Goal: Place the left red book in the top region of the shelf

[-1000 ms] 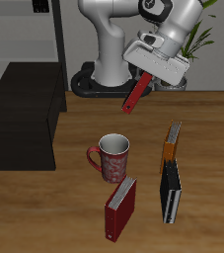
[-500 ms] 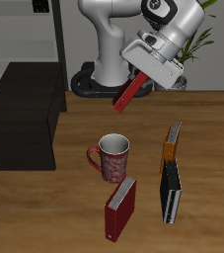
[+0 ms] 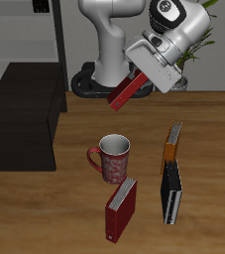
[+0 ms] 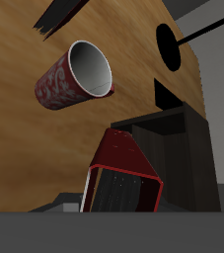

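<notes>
My gripper (image 3: 139,79) is shut on the left red book (image 3: 126,92) and holds it tilted in the air above the back of the table, above the mug. The book also shows close up in the wrist view (image 4: 123,178), clamped between my fingers. The shelf (image 3: 23,114), a low black-brown cabinet with a flat top, stands at the table's side, apart from the book; it also shows in the wrist view (image 4: 187,148). The other red book (image 3: 121,209) lies near the table's front edge.
A red patterned mug (image 3: 113,157) stands mid-table, below the held book. A thin orange book (image 3: 171,146) and a black book (image 3: 171,193) stand beside it. A tall grey-framed rack (image 3: 45,45) stands behind the shelf. A potted plant (image 3: 195,45) is at the back.
My gripper has kept the red book at about the same height and carried it a little toward the shelf's side, tilting it more level. Nothing else moved.
</notes>
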Robot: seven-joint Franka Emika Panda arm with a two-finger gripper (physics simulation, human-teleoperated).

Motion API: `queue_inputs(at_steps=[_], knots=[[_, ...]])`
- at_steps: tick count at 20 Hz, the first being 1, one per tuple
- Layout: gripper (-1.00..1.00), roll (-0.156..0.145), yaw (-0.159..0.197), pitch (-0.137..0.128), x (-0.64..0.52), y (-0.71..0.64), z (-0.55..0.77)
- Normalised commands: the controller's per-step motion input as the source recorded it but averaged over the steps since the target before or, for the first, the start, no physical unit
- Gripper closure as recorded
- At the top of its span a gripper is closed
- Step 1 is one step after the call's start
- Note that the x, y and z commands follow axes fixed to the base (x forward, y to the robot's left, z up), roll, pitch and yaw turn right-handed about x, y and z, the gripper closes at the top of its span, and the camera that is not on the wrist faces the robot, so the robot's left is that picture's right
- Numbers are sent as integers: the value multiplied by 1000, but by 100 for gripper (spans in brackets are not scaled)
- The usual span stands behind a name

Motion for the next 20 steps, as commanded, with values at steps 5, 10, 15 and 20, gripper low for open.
queue_inputs(at_steps=[5, 10, 15, 20], knots=[[100, -71, 19, 27, 44, -42, -53], [100, -50, 8, -14, -32, 10, -114], [100, -18, -3, -17, 110, -2, -27], [100, -24, -3, 5, 85, -96, -116]])
